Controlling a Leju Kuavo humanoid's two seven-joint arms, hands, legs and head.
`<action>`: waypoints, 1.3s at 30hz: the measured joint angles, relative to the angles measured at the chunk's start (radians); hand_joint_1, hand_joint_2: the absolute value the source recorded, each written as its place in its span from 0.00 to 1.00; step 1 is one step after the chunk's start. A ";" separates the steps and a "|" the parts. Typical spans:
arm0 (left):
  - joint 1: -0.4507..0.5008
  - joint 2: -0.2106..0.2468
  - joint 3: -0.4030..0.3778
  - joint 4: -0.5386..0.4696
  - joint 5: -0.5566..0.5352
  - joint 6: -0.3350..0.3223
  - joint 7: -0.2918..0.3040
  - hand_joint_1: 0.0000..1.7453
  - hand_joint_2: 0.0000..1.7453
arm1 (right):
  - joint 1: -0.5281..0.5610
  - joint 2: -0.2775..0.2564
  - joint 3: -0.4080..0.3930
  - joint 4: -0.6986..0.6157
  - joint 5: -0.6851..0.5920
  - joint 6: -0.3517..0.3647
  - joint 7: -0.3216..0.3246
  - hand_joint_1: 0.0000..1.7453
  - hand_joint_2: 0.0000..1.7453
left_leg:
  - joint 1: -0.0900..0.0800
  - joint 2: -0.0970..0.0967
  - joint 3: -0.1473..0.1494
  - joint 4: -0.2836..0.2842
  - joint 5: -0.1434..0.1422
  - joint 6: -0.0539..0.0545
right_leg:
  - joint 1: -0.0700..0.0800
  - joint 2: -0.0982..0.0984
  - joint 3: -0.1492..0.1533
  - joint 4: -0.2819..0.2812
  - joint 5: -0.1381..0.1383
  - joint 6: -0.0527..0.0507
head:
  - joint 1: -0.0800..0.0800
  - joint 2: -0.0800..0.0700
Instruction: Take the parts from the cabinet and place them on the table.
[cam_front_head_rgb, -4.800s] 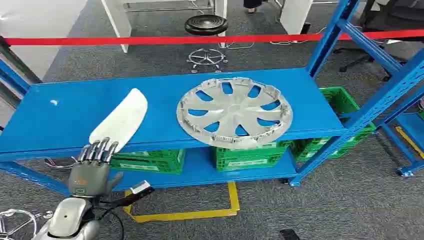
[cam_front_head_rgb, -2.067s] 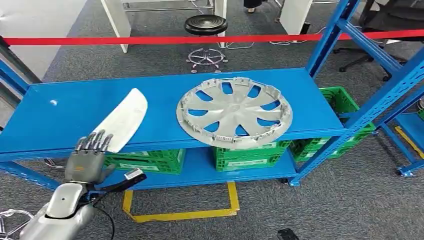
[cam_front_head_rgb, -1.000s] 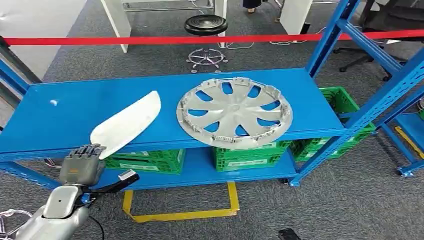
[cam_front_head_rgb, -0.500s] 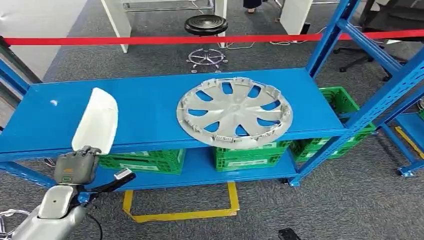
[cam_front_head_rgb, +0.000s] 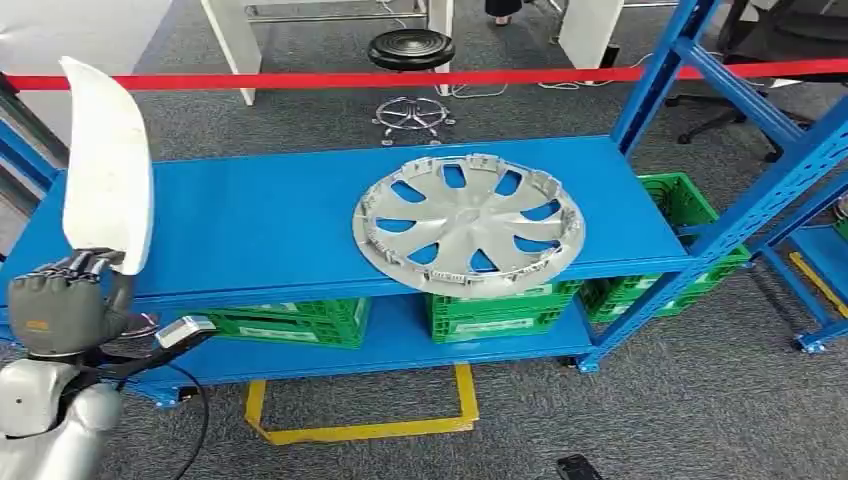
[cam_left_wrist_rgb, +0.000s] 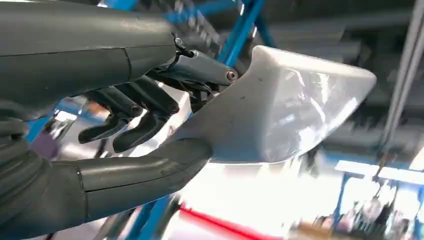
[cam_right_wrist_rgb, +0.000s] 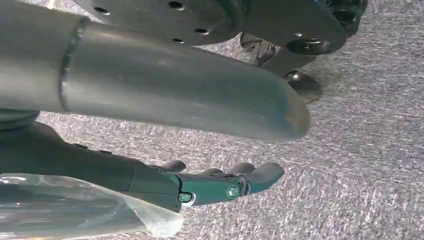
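A long white curved part (cam_front_head_rgb: 105, 160) stands upright in the air at the far left, clear of the blue cabinet shelf (cam_front_head_rgb: 260, 220). My left hand (cam_front_head_rgb: 60, 305) grips its lower end. In the left wrist view the white part (cam_left_wrist_rgb: 280, 110) sits pinched between the thumb (cam_left_wrist_rgb: 145, 170) and the dark fingers (cam_left_wrist_rgb: 130, 120). A silver wheel cover (cam_front_head_rgb: 468, 225) lies flat on the shelf, right of the middle, its front rim over the shelf edge. My right hand (cam_right_wrist_rgb: 225, 187) hangs over grey carpet with its fingers stretched out and nothing in them.
Green crates (cam_front_head_rgb: 495, 310) stand on the lower shelf. Blue uprights (cam_front_head_rgb: 700, 110) rise at the right. A red barrier tape (cam_front_head_rgb: 400, 78) runs behind the cabinet, with a black stool (cam_front_head_rgb: 412, 50) beyond. Yellow floor marking (cam_front_head_rgb: 400, 425) lies in front.
My left hand closed on the white part's near end, lifted it off the shelf and swung it upright while drawing back to the left. The wheel cover has stayed put.
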 joint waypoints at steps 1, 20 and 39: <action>0.004 -0.011 0.017 -0.029 -0.006 0.000 -0.015 1.00 1.00 | 0.000 0.000 0.000 0.001 0.000 0.000 0.000 0.00 0.00 | 0.000 0.000 0.000 0.000 0.000 0.000 | 0.000 0.000 0.000 0.000 0.000 0.000 | 0.000 0.000; 0.038 -0.179 0.180 -0.278 0.041 -0.001 -0.250 1.00 1.00 | -0.002 0.001 0.000 0.005 0.010 -0.005 0.002 0.00 0.00 | 0.000 0.000 0.000 0.000 0.000 0.000 | 0.000 0.000 0.000 0.000 0.000 0.000 | 0.000 0.000; 0.049 -0.211 0.248 -0.314 0.016 -0.001 -0.271 1.00 1.00 | -0.006 0.024 0.000 0.010 0.025 -0.015 0.008 0.00 0.00 | -0.006 0.000 -0.001 0.004 -0.001 0.002 | -0.006 0.000 0.000 -0.001 0.002 0.003 | 0.000 0.000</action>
